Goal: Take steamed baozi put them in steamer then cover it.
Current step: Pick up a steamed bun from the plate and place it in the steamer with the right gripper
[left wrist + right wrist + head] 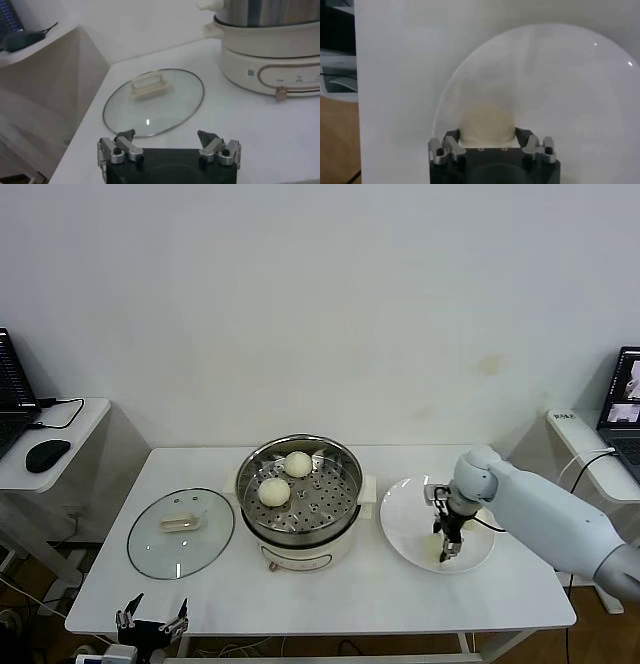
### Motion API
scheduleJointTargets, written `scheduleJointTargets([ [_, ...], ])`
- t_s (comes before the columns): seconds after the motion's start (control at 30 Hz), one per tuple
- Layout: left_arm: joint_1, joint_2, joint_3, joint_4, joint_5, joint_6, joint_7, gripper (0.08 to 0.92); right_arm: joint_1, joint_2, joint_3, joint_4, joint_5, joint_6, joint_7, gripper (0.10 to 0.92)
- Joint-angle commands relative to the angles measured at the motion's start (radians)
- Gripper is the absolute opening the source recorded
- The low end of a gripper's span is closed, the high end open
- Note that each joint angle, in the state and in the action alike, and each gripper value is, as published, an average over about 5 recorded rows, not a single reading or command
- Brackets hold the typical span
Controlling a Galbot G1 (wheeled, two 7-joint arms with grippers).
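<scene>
Right wrist view showed our right claw (487, 142) closing around a baozi (486, 120) on the plate (580, 75); left claw (166, 141) sat open.

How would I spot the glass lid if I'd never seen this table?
Find the steel steamer mid-table. On the robot's left of it, the lid lies flat, near the idle left gripper. Unlike the white plate opposite, it is see-through, with a cream handle.
</scene>
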Motion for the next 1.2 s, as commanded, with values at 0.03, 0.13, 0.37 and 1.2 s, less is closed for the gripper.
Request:
scheduleJointTargets([
  [0.03, -0.004, 0.001, 0.002, 0.004, 0.000, 0.000, 0.000, 0.823, 0.001, -0.004, 0.006, -0.004, 0.004, -0.005, 0.001, 0.637],
  [0.13, -0.010, 0.002, 0.003, 0.009, 0.000, 0.001, -0.002, 0.823, 0.008, -0.009, 0.017, -0.009, 0.012, -0.008, -0.001, 0.621],
  [0.37, -0.029, 0.006, 0.009, 0.020, -0.001, 0.000, -0.008, 0.823, 0.116, -0.038, 0.028, 0.014, 0.063, 0.000, -0.042, 0.611],
  [1.2, -0.033, -0.009, -0.033, 0.015, -0.018, -0.050, -0.124, 0.823, 0.721, 0.351, -0.253, -0.007, 0.465, 0.547, -0.152, 0.611],
])
